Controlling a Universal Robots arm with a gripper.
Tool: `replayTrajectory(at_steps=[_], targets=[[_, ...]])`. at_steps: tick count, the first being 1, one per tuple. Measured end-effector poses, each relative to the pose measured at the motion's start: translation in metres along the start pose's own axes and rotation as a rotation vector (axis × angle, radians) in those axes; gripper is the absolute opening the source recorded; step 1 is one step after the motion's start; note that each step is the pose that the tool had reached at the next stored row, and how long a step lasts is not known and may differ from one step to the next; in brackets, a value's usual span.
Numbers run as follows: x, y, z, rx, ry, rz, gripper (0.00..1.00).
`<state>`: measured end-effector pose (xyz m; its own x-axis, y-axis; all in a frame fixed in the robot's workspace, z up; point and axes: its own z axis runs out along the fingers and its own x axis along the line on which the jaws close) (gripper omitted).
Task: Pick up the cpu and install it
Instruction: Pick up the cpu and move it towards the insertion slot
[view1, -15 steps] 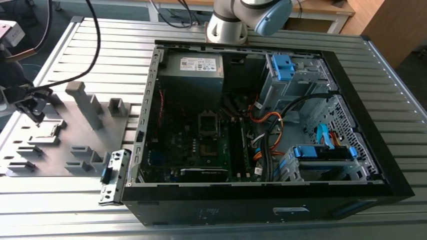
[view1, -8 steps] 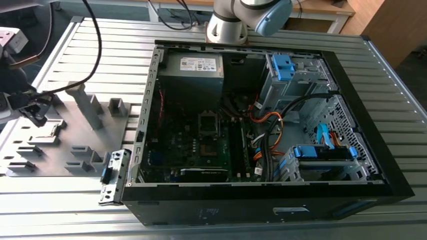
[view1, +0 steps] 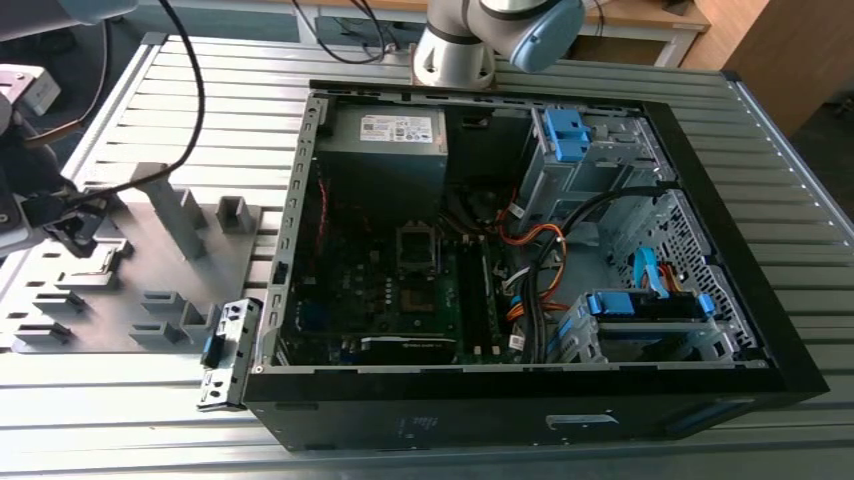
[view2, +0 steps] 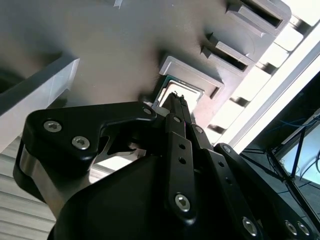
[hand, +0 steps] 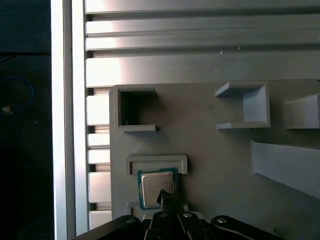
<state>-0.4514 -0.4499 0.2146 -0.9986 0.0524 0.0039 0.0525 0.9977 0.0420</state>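
The cpu (hand: 156, 184) is a small silver-topped square lying flat in a shallow nest of the grey fixture plate (hand: 215, 165). In the second wrist view the cpu (view2: 184, 91) shows just past the black fingertips (view2: 176, 101). My gripper (hand: 169, 198) hangs right above the chip's near edge, with its fingers drawn together and nothing visibly between them. In the exterior view the gripper (view1: 74, 240) is low over the fixture plate (view1: 134, 330) at the exterior view's left, outside the open computer case (view1: 534, 400). The black socket frame (view1: 418, 248) sits on the motherboard inside the case.
Raised grey holders and blocks (view1: 180, 215) stand on the fixture plate around the gripper. Cables (view1: 547, 250), blue drive brackets (view1: 567, 135) and a power supply (view1: 387, 130) fill the case. The slatted metal table (view1: 120, 420) runs under everything; the arm's base (view1: 461, 50) stands behind the case.
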Motion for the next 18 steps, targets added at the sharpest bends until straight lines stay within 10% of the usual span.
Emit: replayTrajectory(at_steps=[18], targets=[[0.0043,0.0005,0.0115,0.0002,0.0000,0.000,0.11]])
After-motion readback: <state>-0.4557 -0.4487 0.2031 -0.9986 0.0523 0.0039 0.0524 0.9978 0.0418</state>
